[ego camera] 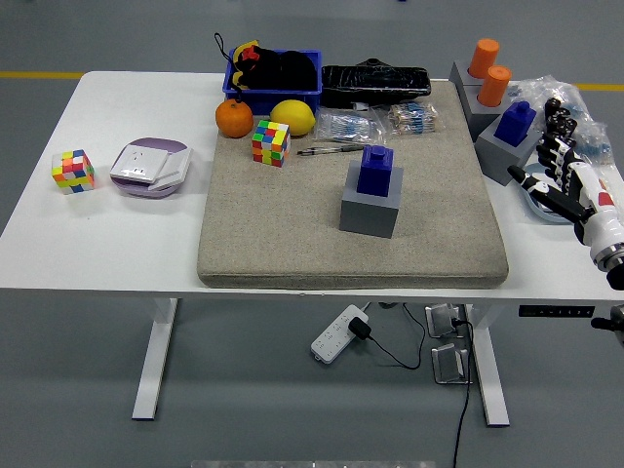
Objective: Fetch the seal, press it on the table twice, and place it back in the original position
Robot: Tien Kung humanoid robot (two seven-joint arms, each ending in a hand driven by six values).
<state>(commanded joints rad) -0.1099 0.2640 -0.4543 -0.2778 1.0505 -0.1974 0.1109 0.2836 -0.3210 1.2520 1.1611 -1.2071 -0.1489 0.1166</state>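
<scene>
One robot hand (564,177) at right edge — fingers spread, empty, arm cut off — seal (375,170) untouched

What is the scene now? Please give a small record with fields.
seal: blue seal upright on grey base, mid mat
mat: beige mat on white table
right robot hand: right robot hand over the table's right edge, fingers spread, holding nothing
left robot hand: not in view
other seals: second blue seal and orange seals at far right

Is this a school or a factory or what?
Probably a robot test lab: a white standing desk on a grey floor with a yellow line, and a robot hand beside practice stamps and cube puzzles.
</scene>
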